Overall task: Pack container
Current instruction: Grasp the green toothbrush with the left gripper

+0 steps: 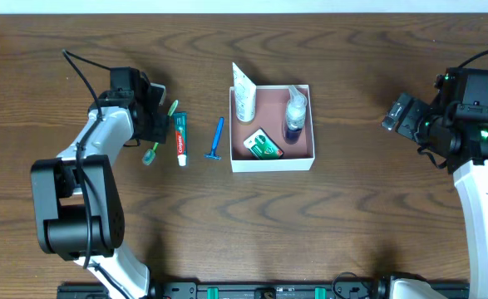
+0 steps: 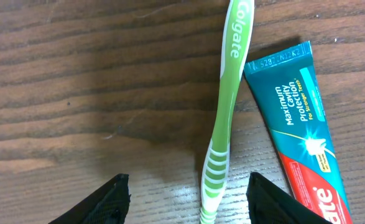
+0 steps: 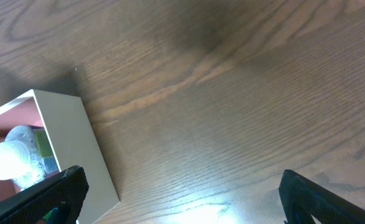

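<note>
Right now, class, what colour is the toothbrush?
The toothbrush is light green, with white lettering and grip stripes; the left wrist view shows it best.

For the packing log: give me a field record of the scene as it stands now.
container: square white box, open top
inside: white tube, spray bottle, green-and-white packet
outside, left of container: toothbrush, toothpaste, blue razor
left tool: open, straddling toothbrush handle
right tool: open, empty, right of container
</note>
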{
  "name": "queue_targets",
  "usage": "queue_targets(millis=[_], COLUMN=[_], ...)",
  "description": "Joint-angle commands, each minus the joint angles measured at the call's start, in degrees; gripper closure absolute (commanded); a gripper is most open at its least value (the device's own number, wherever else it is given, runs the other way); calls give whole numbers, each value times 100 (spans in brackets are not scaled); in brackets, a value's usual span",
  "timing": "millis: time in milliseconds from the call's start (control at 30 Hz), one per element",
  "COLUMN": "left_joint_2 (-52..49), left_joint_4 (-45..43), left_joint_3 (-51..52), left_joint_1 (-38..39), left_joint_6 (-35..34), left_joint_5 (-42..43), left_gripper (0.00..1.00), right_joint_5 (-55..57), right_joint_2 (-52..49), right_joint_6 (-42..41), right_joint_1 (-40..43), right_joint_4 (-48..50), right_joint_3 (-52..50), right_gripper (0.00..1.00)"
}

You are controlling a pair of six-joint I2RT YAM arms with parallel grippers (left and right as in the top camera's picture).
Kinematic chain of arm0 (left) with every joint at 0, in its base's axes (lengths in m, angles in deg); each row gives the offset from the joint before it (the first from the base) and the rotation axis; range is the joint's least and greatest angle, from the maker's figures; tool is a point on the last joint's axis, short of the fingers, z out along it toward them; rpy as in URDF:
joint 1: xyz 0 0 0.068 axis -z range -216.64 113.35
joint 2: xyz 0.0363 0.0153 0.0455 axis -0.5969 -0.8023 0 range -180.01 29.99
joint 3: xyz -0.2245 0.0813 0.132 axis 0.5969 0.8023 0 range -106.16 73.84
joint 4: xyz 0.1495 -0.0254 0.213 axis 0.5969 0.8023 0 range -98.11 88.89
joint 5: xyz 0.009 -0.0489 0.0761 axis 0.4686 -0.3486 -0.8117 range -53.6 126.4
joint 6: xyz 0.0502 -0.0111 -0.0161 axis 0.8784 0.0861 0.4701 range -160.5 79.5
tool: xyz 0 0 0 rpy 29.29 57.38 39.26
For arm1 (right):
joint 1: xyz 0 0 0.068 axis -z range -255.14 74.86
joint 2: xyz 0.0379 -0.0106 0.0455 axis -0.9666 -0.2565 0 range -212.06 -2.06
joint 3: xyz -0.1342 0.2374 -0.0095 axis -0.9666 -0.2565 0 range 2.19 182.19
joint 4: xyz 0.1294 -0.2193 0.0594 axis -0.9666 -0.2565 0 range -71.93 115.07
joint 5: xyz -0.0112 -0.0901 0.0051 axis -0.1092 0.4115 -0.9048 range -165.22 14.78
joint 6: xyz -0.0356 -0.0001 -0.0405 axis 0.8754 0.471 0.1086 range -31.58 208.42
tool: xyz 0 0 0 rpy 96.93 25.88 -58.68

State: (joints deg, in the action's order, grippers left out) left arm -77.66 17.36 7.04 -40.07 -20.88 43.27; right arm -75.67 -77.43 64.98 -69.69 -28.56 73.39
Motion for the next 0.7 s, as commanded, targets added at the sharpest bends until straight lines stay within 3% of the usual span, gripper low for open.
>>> queue_targets(millis=[0,233,600,667], left_joint_2=[-251,-391,-391,-376], left_joint_4=[-15,-118,-33,42], left_joint_3=[-103,-103,-103,-105], left_joint_1=[28,39,39,39], left_joint_6=[140,138,133,127], left_joint_5=[-44,-44,-44,-44], left_gripper=[39,40,81,93], right_joint_5=[0,0,0,0], right_joint_2=[0,0,0,0], right_joint_6=[35,35,35,35], right_joint_1=[39,39,39,39], right_joint_4=[-2,-2,-2,-2], right_joint_3=[68,68,68,68], right_gripper=[1,1,1,1])
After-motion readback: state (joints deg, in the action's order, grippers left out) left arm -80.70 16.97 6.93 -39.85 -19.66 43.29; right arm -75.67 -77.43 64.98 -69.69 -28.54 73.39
